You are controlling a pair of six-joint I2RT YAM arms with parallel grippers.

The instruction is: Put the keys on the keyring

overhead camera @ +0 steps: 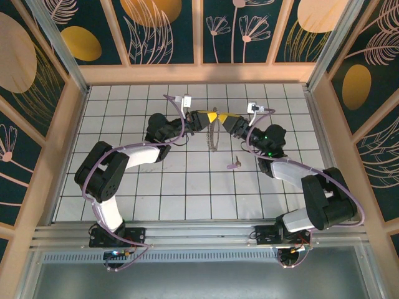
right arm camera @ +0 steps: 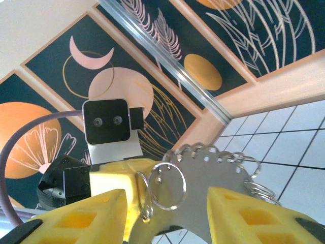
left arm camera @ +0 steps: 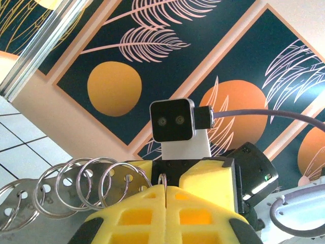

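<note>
The white tiled table (overhead camera: pixel 124 187) carries everything. Both arms reach in from its near edge and meet just short of the middle of the far edge.

The left gripper (left arm camera: pixel 166 193) is clenched, its yellow fingers pressed together on one small ring of the keyring (overhead camera: pixel 214 136); the keyring hangs off the table between the two grippers. In the wrist views it is a curved metal strip punched with holes, with a row of split rings along it.

The right gripper (right arm camera: pixel 167 199) has its fingers spread either side of that strip; I cannot tell whether the pads bear on it or merely flank it.

The key (overhead camera: pixel 234 165) lies flat on the tiles, with a purple piece beside it, nearer the near edge than the keyring and a little to the right of centre.

As I judge it, the step is passing the keyring from the left gripper to the right:
- the left should hold it until the right has gripped it, then let go;
- the right should close on the keyring and take hold of it;
- it is best to take the key by the shaft, leaving the head free to thread;
- the key is thin and may skid on the tiles.
</note>
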